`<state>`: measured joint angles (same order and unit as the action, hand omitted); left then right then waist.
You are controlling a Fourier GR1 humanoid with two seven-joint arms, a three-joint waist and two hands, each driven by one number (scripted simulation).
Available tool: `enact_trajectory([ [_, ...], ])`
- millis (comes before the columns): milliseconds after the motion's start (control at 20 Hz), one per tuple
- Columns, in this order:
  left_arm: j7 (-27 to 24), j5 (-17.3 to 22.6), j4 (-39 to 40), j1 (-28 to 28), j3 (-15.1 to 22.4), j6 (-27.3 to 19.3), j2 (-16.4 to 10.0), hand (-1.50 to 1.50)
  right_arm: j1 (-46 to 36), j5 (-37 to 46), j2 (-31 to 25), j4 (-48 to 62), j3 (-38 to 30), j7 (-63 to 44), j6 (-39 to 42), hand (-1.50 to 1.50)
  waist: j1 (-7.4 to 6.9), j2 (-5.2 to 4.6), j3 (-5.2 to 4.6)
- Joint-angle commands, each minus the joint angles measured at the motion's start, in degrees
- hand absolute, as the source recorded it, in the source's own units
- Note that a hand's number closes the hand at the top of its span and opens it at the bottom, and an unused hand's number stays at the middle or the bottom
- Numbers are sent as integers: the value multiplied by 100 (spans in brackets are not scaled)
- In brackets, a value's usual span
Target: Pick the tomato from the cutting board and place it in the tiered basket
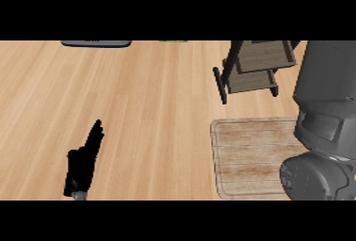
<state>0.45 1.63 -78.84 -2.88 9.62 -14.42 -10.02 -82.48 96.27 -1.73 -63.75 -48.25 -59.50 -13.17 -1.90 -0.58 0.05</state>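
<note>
The left hand (83, 162) shows at the lower left of the head view, over bare wood of the desk (153, 94). It is open, with its fingers straight, held close together and pointing away from the robot. It holds nothing and stands well apart from every other thing. Whether it touches the desk top I cannot tell.

The right forearm (327, 94) fills the right edge of the view as a big grey mass, running from the lower edge to the top. The right hand itself does not show, so I cannot tell how its fingers stand or what it holds.

The tomato shows nowhere in the view, and I cannot tell where it is. The cutting board (250, 157) lies at the lower right, made of pale, worn planks with rounded corners; the forearm covers its right part. Beyond it, near the top right, stands the tiered basket (254, 70), a dark frame with brownish wooden trays, cut off by the top edge of the view.

At the far edge a dark grey object (96, 43) and a small green object (173, 41) are cut off by the view.
</note>
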Motion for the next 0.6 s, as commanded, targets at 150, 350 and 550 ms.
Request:
enact_trajectory([
  [150,-195,26,289,-38,-122,-35,87,0,-23,467,-107,-423,426,-268,-1236,-150,131,44,-14],
  [350,85,-89,-30,-240,33,-165,119,0,-96,1674,-104,-1235,601,-976,-1022,-150,193,116,-16],
  [550,100,-69,7,-116,-102,-180,58,0,-154,2203,163,-2446,730,-1220,-266,-150,317,167,-15],
])
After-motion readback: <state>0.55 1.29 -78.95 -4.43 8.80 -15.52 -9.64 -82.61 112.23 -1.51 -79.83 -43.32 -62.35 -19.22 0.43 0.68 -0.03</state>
